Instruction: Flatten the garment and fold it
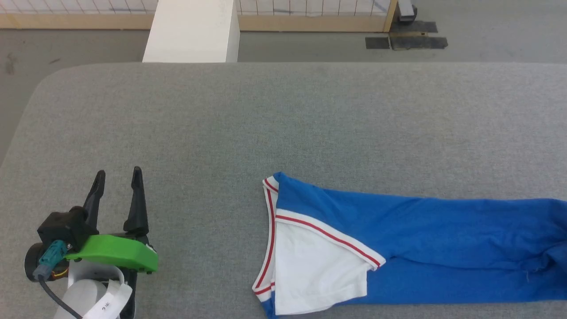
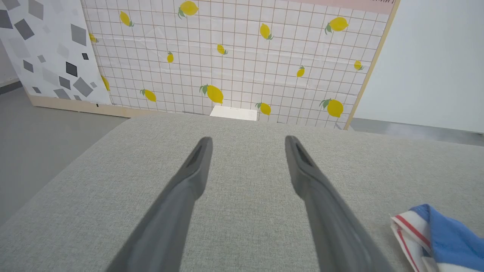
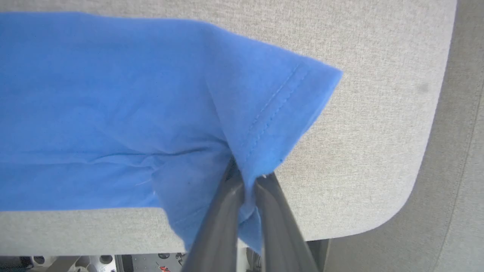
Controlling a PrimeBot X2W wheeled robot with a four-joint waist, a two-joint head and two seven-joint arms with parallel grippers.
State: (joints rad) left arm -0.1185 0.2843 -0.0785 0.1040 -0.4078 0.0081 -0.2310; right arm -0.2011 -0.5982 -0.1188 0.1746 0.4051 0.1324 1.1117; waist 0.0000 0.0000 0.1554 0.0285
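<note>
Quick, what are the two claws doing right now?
Left claw: open, holding nothing.
Right claw: shut on the garment.

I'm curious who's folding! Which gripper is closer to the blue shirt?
Right. The right gripper has jaws shut on the garment; the left gripper is open, apart beside its striped end.

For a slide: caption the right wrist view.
Right gripper pinching the blue garment near a corner of the grey table.
</note>
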